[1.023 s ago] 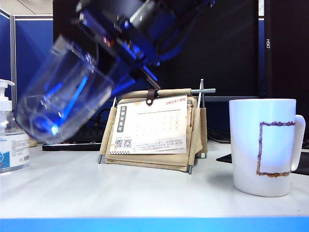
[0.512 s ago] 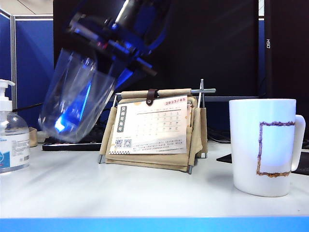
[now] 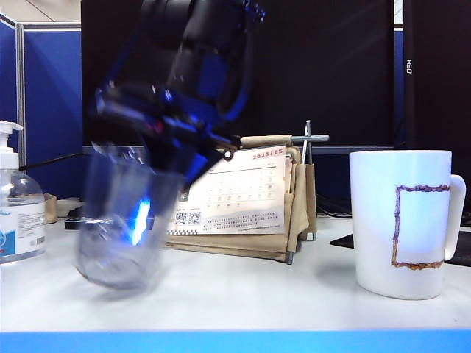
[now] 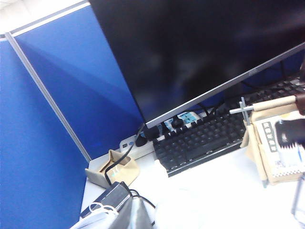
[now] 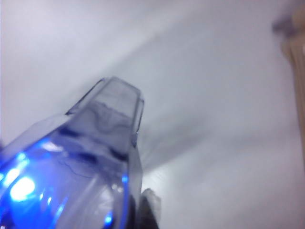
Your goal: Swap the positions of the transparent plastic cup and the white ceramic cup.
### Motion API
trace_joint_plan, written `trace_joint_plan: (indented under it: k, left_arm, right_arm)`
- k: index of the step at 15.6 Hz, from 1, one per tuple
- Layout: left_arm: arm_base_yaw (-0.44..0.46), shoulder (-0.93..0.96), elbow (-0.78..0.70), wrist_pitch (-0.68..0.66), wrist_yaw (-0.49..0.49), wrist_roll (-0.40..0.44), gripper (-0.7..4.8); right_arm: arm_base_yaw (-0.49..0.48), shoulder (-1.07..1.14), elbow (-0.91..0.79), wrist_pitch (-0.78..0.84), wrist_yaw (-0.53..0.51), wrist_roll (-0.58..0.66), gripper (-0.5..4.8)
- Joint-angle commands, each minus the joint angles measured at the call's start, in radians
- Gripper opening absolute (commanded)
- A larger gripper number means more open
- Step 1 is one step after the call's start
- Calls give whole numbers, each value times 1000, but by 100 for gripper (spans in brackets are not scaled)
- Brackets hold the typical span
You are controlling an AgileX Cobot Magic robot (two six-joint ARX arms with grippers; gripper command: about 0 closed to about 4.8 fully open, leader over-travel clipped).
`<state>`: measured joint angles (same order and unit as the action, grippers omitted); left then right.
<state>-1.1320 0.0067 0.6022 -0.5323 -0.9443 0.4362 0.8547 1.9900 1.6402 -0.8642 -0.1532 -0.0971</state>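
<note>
Right gripper point(image 3: 158, 136), dark and motion-blurred in the exterior view, is clamped tight on the rim of the transparent plastic cup point(image 3: 121, 220) on the left part of the bench point(image 3: 243, 290); the cup hangs tilted, its base low over the bench top or just touching it, which of the two the blur hides. From the right wrist view the same cup point(image 5: 71, 176) fills the near corner, lit blue from within, with pale bench point(image 5: 214, 119) behind it. Left gripper shows only at the bottom edge of its own wrist view; it is closed, with nothing to be seen in it.

One white ceramic cup point(image 3: 403, 222) stands upright on the right side of the bench, well apart from the clear cup, its handle to the right and a brown-purple rectangle outline facing the camera. Between the two cups, further back, stands one desk calendar point(image 3: 235, 195) on a tan fabric stand. One clear pump bottle point(image 3: 18, 213) with a white dispenser top stands at the far left edge, near the held cup.

Bench top is white and smooth with a blue front edge. Behind it rise a large dark monitor point(image 3: 316, 66) and a blue partition point(image 3: 48, 95). The left wrist view shows one black keyboard point(image 4: 205, 138) under the monitor, a power strip point(image 4: 138, 145) with cables, and the calendar's edge point(image 4: 279, 143)
</note>
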Motion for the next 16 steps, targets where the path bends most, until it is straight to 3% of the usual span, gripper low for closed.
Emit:
trace_joint_plan:
  k: [1,9,11,16]
  left_arm:
    - [1,-2,4,10,-2,-3,-6]
    - [1,-2,4,10,-1,-3,-6]
    - [1,-2,4,10,-1,-3,-6]
    - [0,-2,4,10,3,-3,-6]
  right_arm:
    - [2,-4,9,10,36,-18,-6]
    - [3,-2,9,24,35,-28,3]
    - [5,-2,9,24,17,-27,52]
    - [5,-2,9,27,21,-27,55]
